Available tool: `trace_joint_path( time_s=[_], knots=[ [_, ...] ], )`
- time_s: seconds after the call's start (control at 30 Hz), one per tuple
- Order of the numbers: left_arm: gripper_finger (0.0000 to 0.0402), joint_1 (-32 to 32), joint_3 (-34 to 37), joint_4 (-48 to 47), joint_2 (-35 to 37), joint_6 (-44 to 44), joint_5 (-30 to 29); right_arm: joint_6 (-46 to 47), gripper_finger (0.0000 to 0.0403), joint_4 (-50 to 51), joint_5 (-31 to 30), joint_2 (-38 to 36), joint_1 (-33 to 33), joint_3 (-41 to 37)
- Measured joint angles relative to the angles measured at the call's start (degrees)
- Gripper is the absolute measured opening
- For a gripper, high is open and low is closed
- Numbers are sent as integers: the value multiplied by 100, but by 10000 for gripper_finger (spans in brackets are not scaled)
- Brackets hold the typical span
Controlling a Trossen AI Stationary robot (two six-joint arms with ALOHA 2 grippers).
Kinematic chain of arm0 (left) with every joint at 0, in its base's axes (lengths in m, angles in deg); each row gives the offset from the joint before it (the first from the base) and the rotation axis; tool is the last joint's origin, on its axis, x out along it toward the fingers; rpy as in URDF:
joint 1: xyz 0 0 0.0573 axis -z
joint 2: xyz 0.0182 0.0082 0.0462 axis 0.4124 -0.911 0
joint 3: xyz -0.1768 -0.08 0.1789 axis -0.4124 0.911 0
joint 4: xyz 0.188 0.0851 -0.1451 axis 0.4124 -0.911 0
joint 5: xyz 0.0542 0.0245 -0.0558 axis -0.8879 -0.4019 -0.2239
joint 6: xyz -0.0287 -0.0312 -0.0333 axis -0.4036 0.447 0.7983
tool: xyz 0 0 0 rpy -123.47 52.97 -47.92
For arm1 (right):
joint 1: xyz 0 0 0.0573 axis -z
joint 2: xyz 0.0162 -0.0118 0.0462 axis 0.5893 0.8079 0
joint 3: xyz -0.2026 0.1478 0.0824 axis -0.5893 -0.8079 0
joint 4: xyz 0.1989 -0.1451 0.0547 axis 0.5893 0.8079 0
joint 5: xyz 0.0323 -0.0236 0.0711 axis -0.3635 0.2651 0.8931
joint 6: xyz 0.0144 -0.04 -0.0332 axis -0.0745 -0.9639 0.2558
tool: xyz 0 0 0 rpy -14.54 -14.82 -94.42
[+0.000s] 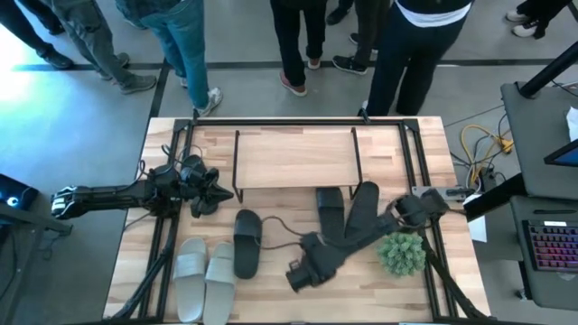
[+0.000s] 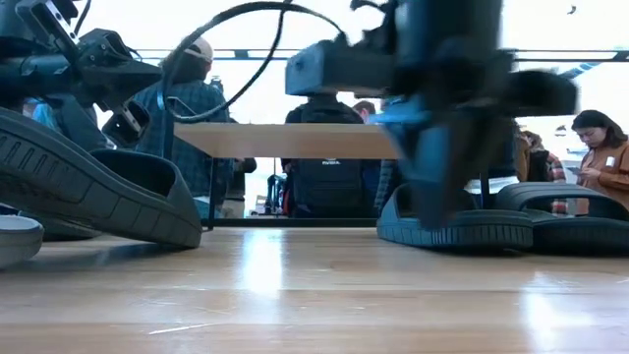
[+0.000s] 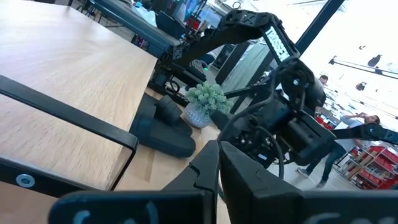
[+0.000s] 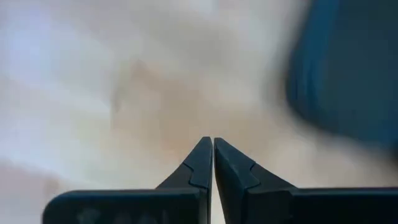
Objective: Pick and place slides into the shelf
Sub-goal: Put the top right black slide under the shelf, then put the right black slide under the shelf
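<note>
The shelf [image 1: 293, 158], a light-wood board on black wire legs, stands at the table's far middle, and nothing lies on its top. One black slide [image 1: 247, 242] lies sole-down in front of it. Two more black slides [image 1: 330, 212] [image 1: 361, 208] lie to the right, partly under my right arm. Two grey-white slides [image 1: 191, 275] [image 1: 219, 280] lie side by side near the front left. My right gripper [image 4: 212, 146] is shut and hangs over bare table [image 1: 298, 275] right of the single black slide [image 2: 88, 187]. My left gripper [image 3: 214, 155] is shut and waits by the shelf's left end [image 1: 215, 192].
A small potted plant [image 1: 400, 253] stands at the right, close to my right arm. Black frame bars [image 1: 163, 235] run along both table sides. Cables trail between the slides. Several people stand beyond the far edge [image 1: 298, 45]. Bare wood shows along the near edge.
</note>
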Motion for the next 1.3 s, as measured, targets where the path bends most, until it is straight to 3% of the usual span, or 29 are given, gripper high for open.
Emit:
trace_joint_path(
  time_s=[0.13, 0.33, 0.53, 0.97, 1.3],
  knots=[
    [0, 0, 0, -2, 0, 0, 0, 980, 8, 141, 59, 3, -397, 11],
    [0, 2, 0, -12, -2, -4, 0, 1546, 8, 1256, 170, 44, -590, -141],
    [0, 2, -2, -17, 9, -7, 0, 846, 8, 916, 72, 39, -265, -550],
    [0, 1, -4, -15, 9, -9, 0, 81, 9, 884, -1223, 39, 567, -955],
    [0, 0, -4, -11, 9, -9, 0, -586, 9, 860, -1259, -96, 798, -943]
  ],
)
